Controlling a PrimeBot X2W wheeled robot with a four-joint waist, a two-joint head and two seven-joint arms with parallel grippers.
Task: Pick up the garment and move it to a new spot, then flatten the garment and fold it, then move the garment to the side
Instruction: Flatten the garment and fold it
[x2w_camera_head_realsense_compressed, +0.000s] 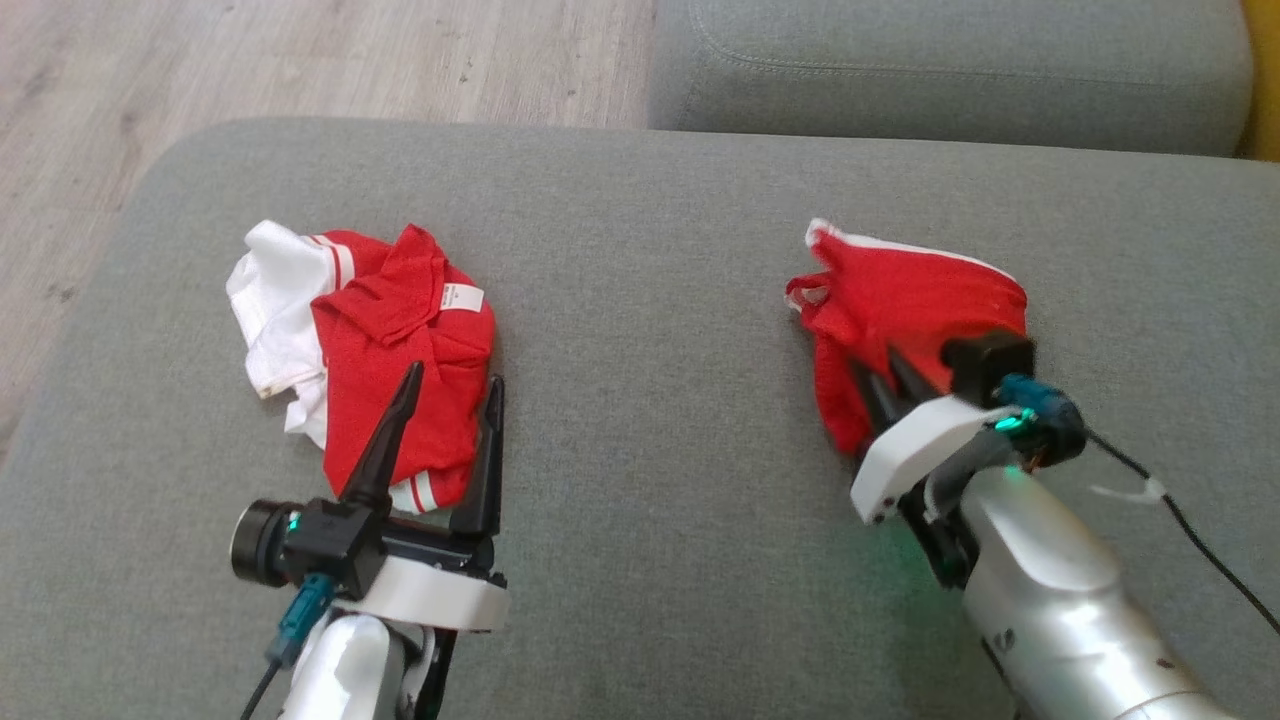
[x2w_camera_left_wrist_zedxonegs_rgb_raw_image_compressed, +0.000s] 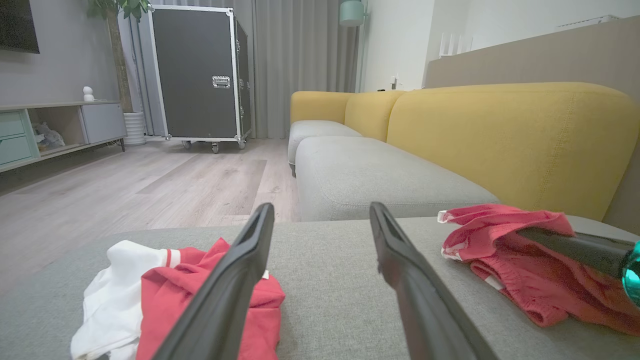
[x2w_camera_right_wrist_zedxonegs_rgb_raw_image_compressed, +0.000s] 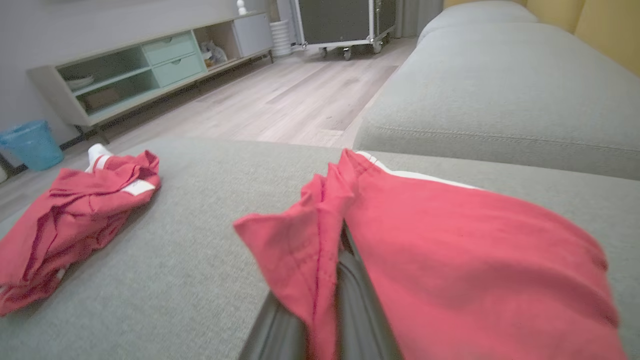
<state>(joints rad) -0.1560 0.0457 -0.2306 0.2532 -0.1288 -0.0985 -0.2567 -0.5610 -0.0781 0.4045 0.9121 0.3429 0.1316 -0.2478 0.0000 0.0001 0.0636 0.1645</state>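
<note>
Head view: a grey sofa seat (x2w_camera_head_realsense_compressed: 650, 300) takes up most of the frame, with wooden floor (x2w_camera_head_realsense_compressed: 300, 60) at the upper left and a second grey cushion (x2w_camera_head_realsense_compressed: 950, 70) at the upper right. At the lower left the left tool (x2w_camera_head_realsense_compressed: 456, 375) stands with its two dark fingers spread wide and nothing between them. Their tips overlap the lower edge of a crumpled red-and-white jersey (x2w_camera_head_realsense_compressed: 400, 330) at centre left; whether they touch it I cannot tell. At centre right the red shorts (x2w_camera_head_realsense_compressed: 910, 290) lie bunched on the seat, well apart from the jersey. The right tool (x2w_camera_head_realsense_compressed: 880, 372) is pinched shut on their near edge, its fingers half buried in the cloth. A black cable (x2w_camera_head_realsense_compressed: 1190, 530) trails off to the lower right.

Left wrist view: the two open fingers rise from the bottom edge – the jersey at the lower left, partly behind one finger, the shorts at the right with a dark finger of the other arm lying across them. A yellow backrest (x2w_camera_left_wrist_zedxonegs_rgb_raw_image_compressed: 500, 140) fills the upper right, and a black wheeled case (x2w_camera_left_wrist_zedxonegs_rgb_raw_image_compressed: 200, 75) stands at the upper left.

Right wrist view: the shorts drape over the closed fingers at lower centre and right – the jersey sits at the far left. A low cabinet (x2w_camera_right_wrist_zedxonegs_rgb_raw_image_compressed: 150, 65) and a blue bin (x2w_camera_right_wrist_zedxonegs_rgb_raw_image_compressed: 32, 145) line the left side.
</note>
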